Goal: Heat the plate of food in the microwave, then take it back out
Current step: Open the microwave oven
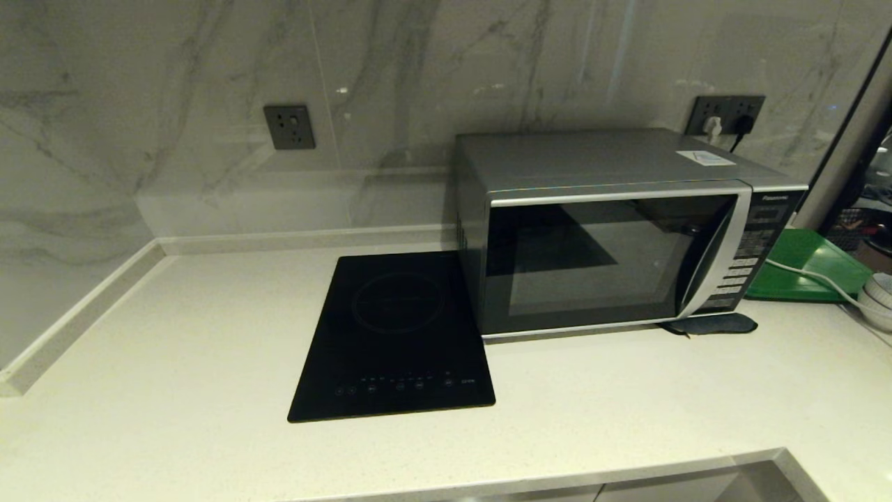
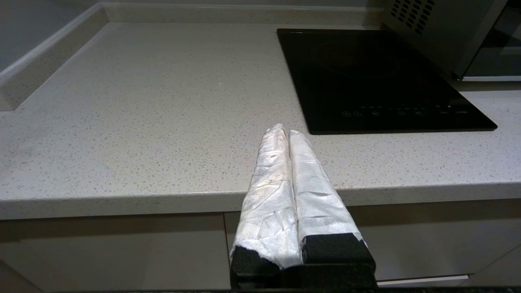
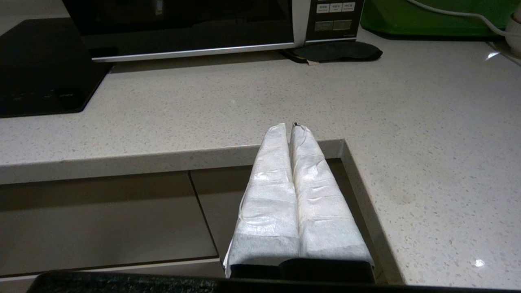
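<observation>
Both your grippers, left gripper [image 2: 288, 132] and right gripper [image 3: 292, 127], hung pinched together and empty off the counter's near edge. The microwave [image 1: 613, 244] stood closed, far right; no plate showed. You'd best open its door first.

Your head view looks forward and down on the worktop [image 1: 174, 335], with the microwave [image 1: 613, 237] and cooktop [image 1: 397, 335] ahead. Your left wrist view sits low at the worktop's front edge, facing the cooktop [image 2: 378, 77]. Your right wrist view, equally low, faces the microwave [image 3: 183, 28]. All three share the cooktop and microwave.
</observation>
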Motion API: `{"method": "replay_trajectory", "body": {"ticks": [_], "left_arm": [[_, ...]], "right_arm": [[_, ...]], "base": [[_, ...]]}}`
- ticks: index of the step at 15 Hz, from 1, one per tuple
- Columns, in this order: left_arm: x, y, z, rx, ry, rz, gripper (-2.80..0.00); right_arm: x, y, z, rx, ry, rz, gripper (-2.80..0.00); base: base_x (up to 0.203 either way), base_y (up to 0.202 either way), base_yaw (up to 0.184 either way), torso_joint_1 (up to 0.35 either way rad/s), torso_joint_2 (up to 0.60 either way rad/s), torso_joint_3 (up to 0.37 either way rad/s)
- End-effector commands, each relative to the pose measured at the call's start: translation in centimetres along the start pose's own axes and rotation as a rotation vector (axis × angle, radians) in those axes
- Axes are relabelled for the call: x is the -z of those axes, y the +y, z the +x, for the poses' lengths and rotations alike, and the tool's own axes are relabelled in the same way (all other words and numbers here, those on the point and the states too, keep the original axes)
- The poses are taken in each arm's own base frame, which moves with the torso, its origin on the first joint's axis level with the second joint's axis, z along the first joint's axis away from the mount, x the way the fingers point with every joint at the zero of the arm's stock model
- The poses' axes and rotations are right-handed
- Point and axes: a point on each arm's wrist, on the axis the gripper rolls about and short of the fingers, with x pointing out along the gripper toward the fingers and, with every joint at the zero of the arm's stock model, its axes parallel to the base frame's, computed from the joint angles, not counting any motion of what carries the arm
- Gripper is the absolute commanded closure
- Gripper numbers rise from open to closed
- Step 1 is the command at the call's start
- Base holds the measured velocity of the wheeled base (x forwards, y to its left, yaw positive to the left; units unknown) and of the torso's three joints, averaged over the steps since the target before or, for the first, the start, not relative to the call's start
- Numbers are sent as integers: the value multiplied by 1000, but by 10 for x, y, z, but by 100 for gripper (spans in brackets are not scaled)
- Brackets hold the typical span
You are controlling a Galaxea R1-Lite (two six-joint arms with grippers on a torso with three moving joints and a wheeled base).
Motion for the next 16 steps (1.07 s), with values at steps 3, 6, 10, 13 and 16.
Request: {"method": "replay_trajectory", "body": {"ticks": [3,6,10,13,16], "left_arm": [[0,0,0,-1,0,-1,0],[0,0,0,-1,0,-1,0],[0,0,0,-1,0,-1,0],[0,0,0,-1,0,-1,0],[0,0,0,-1,0,-1,0]], "right_arm": [[0,0,0,0,3,1,0],[0,0,0,0,3,1,0],[0,0,0,0,3,1,0],[0,0,0,0,3,1,0],[0,0,0,0,3,1,0]], "base": [[0,0,0,0,0,0],[0,0,0,0,0,0],[0,0,0,0,0,0],[0,0,0,0,0,0],[0,0,0,0,0,0]]}}
